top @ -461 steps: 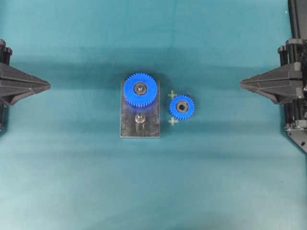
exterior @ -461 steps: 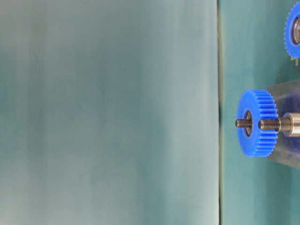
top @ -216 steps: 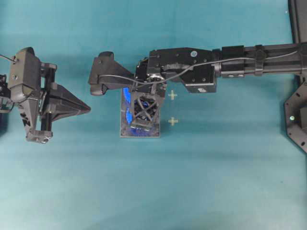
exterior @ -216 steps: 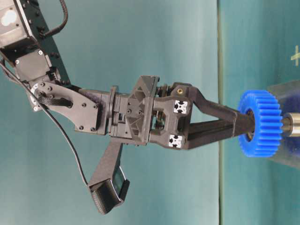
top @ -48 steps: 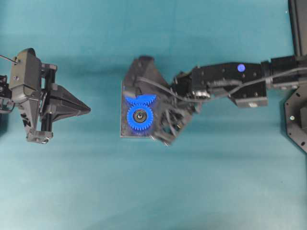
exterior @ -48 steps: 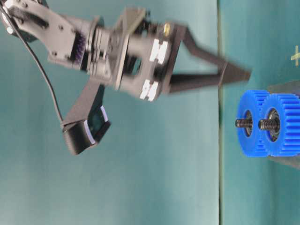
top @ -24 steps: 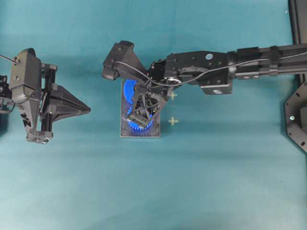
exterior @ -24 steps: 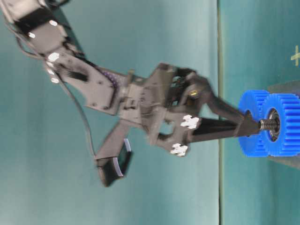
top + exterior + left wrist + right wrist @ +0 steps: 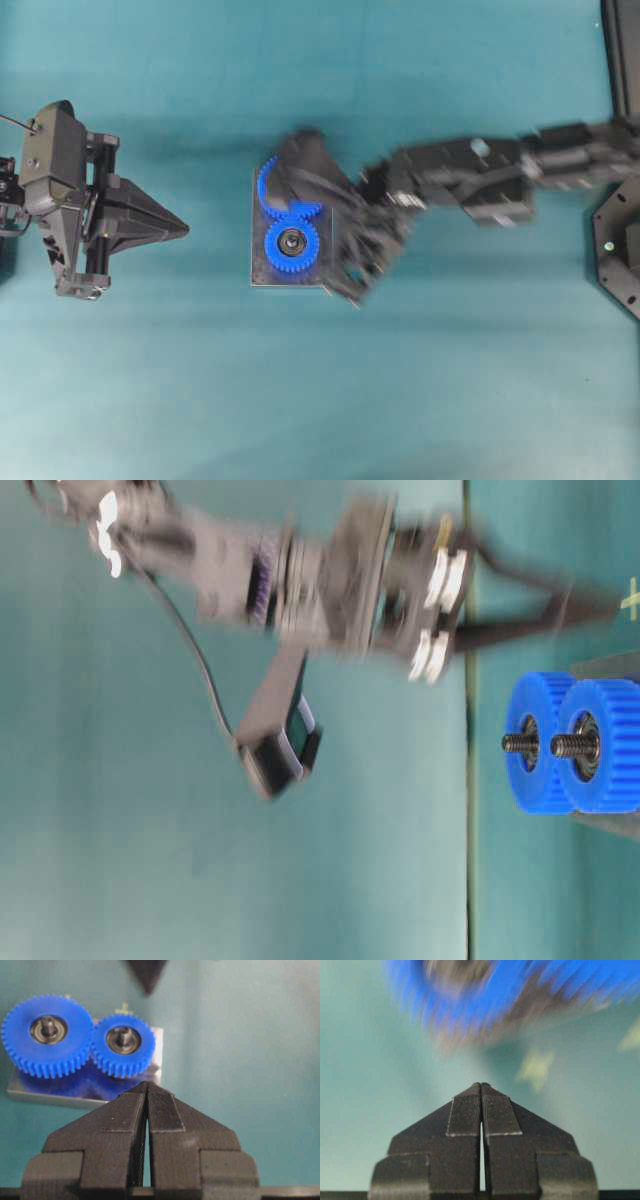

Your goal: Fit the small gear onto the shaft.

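My right gripper (image 9: 481,1085) is pinched shut with nothing between its fingers (image 9: 465,1115), the two ribbed pads pressed flat together; from above it shows blurred beside the right edge of the grey plate (image 9: 262,278), off the gears. My left gripper (image 9: 146,1085) is closed and empty too, its tips meeting in a point, well off to the left of the plate and aimed toward it. The small gear (image 9: 123,1045) sits on the shaft (image 9: 122,1037), whose threaded tip pokes up through the gear's silver hub. It stands on the plate just beside the big gear (image 9: 48,1035), and their teeth meet where the two rims touch. From the table-level view both gears stand side by side on the plate, each with a pin end sticking out of its centre, and my right arm (image 9: 330,575) is a blur above them, clear of both. A pale cross mark (image 9: 536,1069) shows on the teal table (image 9: 320,400) near the plate; in my right wrist view the gears are only a blue smear.
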`<state>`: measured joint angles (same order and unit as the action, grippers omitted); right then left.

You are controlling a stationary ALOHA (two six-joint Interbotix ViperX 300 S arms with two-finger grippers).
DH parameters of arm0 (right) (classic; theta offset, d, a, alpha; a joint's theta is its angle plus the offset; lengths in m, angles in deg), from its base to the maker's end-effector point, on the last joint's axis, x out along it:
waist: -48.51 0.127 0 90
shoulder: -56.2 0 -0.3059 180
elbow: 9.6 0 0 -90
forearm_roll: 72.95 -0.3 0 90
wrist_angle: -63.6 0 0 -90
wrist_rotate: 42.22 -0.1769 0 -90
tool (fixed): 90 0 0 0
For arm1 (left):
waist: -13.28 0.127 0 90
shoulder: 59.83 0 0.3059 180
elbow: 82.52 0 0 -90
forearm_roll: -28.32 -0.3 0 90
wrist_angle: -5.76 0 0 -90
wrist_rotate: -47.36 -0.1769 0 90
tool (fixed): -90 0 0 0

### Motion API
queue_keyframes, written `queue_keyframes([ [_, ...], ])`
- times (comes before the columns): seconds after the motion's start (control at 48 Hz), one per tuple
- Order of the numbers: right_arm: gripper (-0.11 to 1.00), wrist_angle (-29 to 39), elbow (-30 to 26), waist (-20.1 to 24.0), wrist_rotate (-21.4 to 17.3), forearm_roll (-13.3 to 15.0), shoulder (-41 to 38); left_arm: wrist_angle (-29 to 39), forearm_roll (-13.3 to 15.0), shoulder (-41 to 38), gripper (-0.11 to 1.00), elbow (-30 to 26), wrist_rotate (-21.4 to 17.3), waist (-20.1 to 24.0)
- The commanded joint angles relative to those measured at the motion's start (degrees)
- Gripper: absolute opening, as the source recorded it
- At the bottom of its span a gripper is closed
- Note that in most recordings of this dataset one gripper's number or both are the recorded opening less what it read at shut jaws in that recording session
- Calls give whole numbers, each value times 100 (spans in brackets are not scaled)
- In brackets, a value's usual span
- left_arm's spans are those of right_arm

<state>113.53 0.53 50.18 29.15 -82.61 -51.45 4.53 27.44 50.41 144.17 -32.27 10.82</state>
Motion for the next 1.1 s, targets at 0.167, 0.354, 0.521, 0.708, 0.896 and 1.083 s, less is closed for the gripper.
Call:
queue_keyframes([
  [0.167,-1,-721,554,-9,158,325,1222,-53,-18,18,0,-88,-9,0],
  [0.354,-1,-1934,1195,-132,211,563,1942,-97,-18,44,0,-97,-132,9],
  [0.521,-1,-2769,1828,-237,237,598,2470,-105,-18,53,0,-141,-519,9],
  [0.708,-1,-3762,2514,-246,308,791,2953,-167,-18,44,0,-141,-800,9],
  [0.896,-1,-4359,2962,-220,325,914,3103,-193,-18,44,0,-149,-809,9],
  [1.083,-1,-4948,3032,-149,325,1283,2936,-193,-18,26,0,-158,-800,9],
])
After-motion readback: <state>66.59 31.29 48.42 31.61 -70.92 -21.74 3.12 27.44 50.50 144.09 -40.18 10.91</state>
